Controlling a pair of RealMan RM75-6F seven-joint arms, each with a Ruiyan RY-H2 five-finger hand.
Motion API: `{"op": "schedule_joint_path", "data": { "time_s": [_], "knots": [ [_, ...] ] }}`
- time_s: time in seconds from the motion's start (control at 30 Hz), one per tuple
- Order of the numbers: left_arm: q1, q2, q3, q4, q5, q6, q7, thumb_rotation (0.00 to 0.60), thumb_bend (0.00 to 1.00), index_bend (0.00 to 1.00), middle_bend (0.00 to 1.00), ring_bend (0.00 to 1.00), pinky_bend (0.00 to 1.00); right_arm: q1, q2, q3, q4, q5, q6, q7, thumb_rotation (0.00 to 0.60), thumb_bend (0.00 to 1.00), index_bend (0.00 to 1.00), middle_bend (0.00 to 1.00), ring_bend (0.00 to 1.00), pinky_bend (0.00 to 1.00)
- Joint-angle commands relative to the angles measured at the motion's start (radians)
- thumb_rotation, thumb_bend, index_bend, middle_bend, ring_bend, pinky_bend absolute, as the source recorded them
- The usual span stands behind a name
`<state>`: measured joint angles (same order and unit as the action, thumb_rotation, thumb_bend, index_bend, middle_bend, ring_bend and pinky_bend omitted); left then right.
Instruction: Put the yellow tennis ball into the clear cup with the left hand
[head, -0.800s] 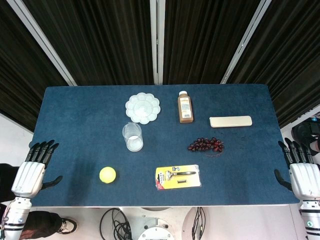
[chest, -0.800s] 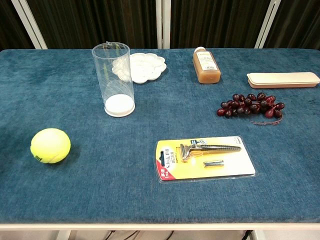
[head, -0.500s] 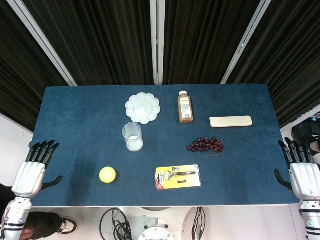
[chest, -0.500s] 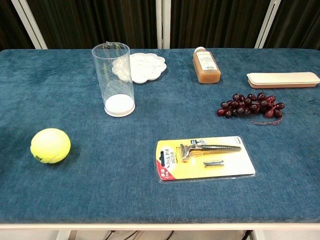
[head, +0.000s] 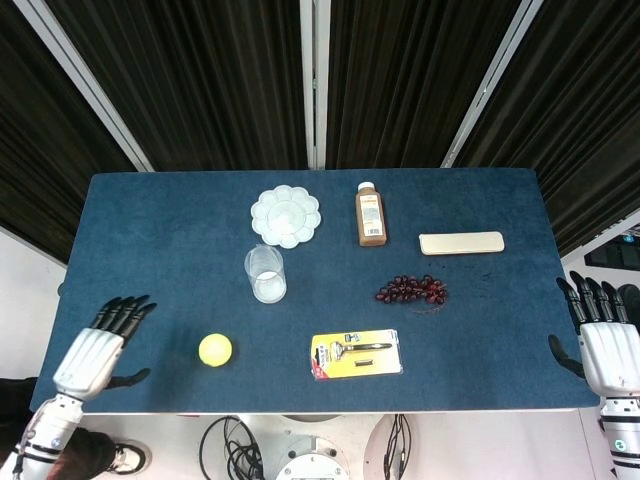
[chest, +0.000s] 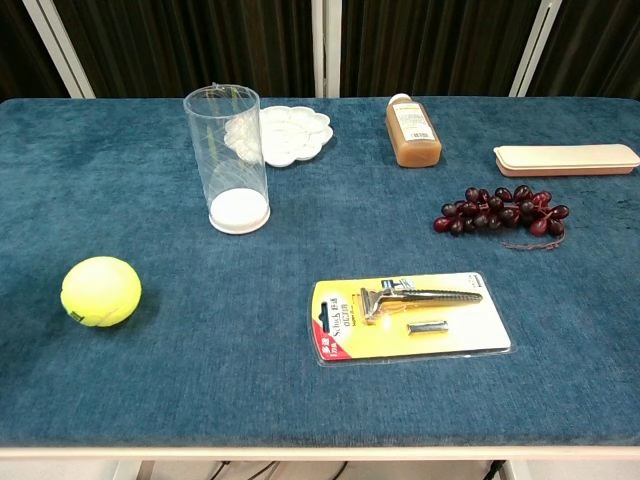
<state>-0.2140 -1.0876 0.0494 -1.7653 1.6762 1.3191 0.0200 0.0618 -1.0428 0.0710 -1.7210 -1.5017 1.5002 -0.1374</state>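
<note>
The yellow tennis ball (head: 215, 349) (chest: 100, 291) lies on the blue table near the front left. A tall clear cup (head: 265, 273) (chest: 227, 159) with a white base stands upright behind it and to its right. My left hand (head: 97, 347) is open at the table's front left corner, fingers spread, well to the left of the ball and holding nothing. My right hand (head: 605, 345) is open beyond the table's right edge. Neither hand appears in the chest view.
A white flower-shaped palette (head: 286, 215) sits behind the cup. A brown bottle (head: 370, 214), a beige case (head: 461, 243), dark grapes (head: 412, 290) and a packaged razor (head: 357, 353) occupy the middle and right of the table (head: 160, 240).
My left hand has moved rightward and inward, onto the table's front left corner, closer to the ball. The right hand and all objects stay put.
</note>
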Motion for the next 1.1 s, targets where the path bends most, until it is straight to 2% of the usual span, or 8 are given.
{"op": "schedule_joint_path", "data": {
  "time_s": [0.03,0.23,0.4,0.53,0.63,0.8,0.93,1.1],
  "knots": [
    [-0.039,-0.027,0.010,-0.011,0.033,-0.045,-0.004,0.600,0.14,0.08,0.01,0.00,0.02,-0.002,-0.003,-0.001,0.002,0.001,0.001,0.003,0.600,0.30,0.00,0.00,0.00,0.00],
    [-0.112,-0.125,0.002,0.019,0.041,-0.150,0.024,0.600,0.14,0.08,0.02,0.00,0.04,-0.007,-0.006,-0.004,0.004,-0.005,0.011,0.009,0.600,0.30,0.00,0.00,0.00,0.00],
    [-0.163,-0.207,-0.006,0.067,0.000,-0.243,0.042,0.600,0.14,0.08,0.02,0.00,0.08,-0.015,0.004,-0.002,0.005,-0.001,0.022,0.017,0.600,0.30,0.00,0.00,0.00,0.00],
    [-0.186,-0.260,-0.015,0.117,-0.031,-0.278,0.058,0.600,0.14,0.08,0.03,0.00,0.11,-0.018,0.012,0.001,0.007,0.004,0.026,0.029,0.600,0.30,0.00,0.00,0.00,0.00],
    [-0.189,-0.301,-0.021,0.160,-0.039,-0.266,0.058,0.600,0.15,0.13,0.06,0.00,0.16,-0.019,0.013,0.002,0.012,0.009,0.024,0.037,0.600,0.30,0.00,0.00,0.00,0.00],
    [-0.192,-0.334,-0.019,0.212,-0.055,-0.257,0.057,0.600,0.16,0.22,0.14,0.09,0.31,-0.018,0.011,0.003,0.022,0.013,0.019,0.047,0.600,0.30,0.00,0.00,0.00,0.00],
    [-0.195,-0.335,-0.013,0.215,-0.091,-0.281,0.059,0.600,0.16,0.26,0.17,0.15,0.43,-0.017,0.010,0.003,0.026,0.015,0.016,0.050,0.600,0.30,0.00,0.00,0.00,0.00],
    [-0.194,-0.352,-0.015,0.236,-0.097,-0.258,0.051,0.600,0.18,0.33,0.28,0.30,0.64,-0.017,0.009,0.003,0.028,0.016,0.014,0.050,0.600,0.30,0.00,0.00,0.00,0.00]
  ]
}}
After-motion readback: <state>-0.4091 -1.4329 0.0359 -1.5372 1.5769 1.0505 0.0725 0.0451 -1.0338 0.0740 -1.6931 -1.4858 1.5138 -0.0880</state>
